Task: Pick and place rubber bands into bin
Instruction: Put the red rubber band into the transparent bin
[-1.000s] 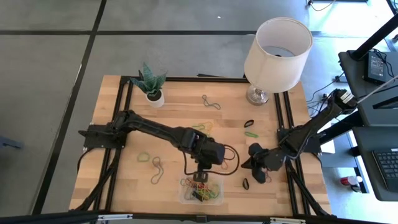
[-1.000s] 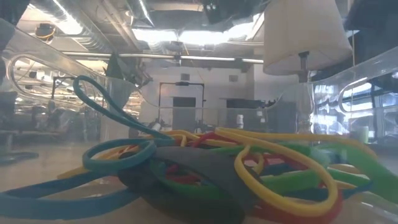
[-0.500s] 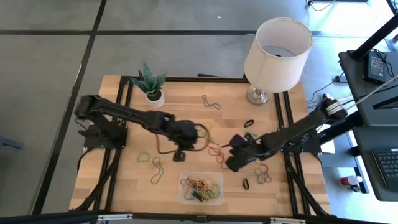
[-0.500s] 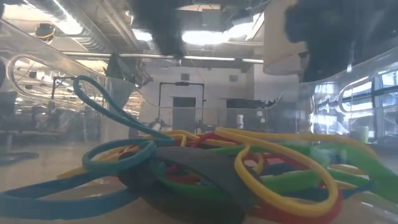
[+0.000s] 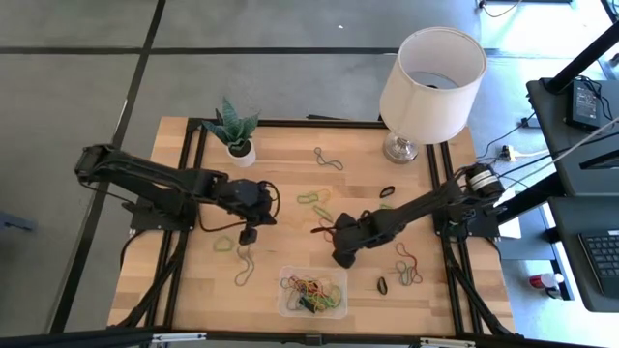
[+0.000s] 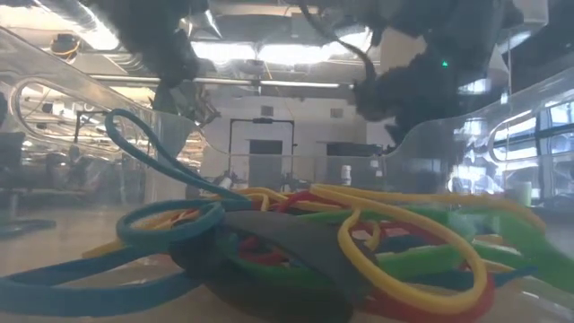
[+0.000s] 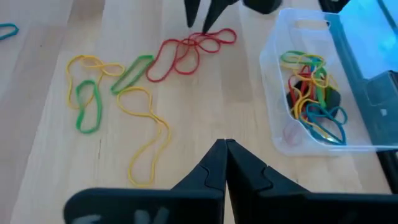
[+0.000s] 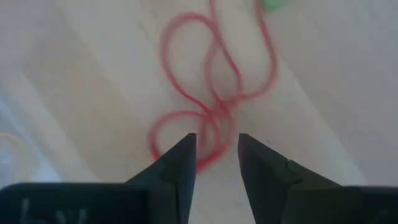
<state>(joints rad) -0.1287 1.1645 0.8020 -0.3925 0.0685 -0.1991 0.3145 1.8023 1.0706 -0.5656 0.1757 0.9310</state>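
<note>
A tangle of red rubber bands (image 8: 211,93) lies flat on the wooden table, a little beyond the bin. My right gripper (image 8: 215,149) stands open low over it, one finger on either side of the tangle's end loops (image 7: 200,41); whether the fingers touch them I cannot tell. The clear bin (image 5: 312,292) sits near the table's front edge with several coloured rubber bands (image 6: 314,242) heaped inside. My left gripper (image 7: 225,148) is shut and empty, to the left of the bin (image 7: 273,81). Yellow and green bands (image 7: 106,87) lie on the table beyond it.
Loose bands lie scattered over the table: a green one (image 5: 223,244), a tan one (image 5: 244,266), a dark one (image 5: 382,285), a red-green pair (image 5: 406,271), more at the far side (image 5: 327,158). A lamp (image 5: 430,72) and a potted plant (image 5: 235,130) stand along the far edge.
My left gripper has drawn back from above the bin toward the table's left and far side. My right gripper has swept from the table's right part toward the centre and come down over the red bands.
</note>
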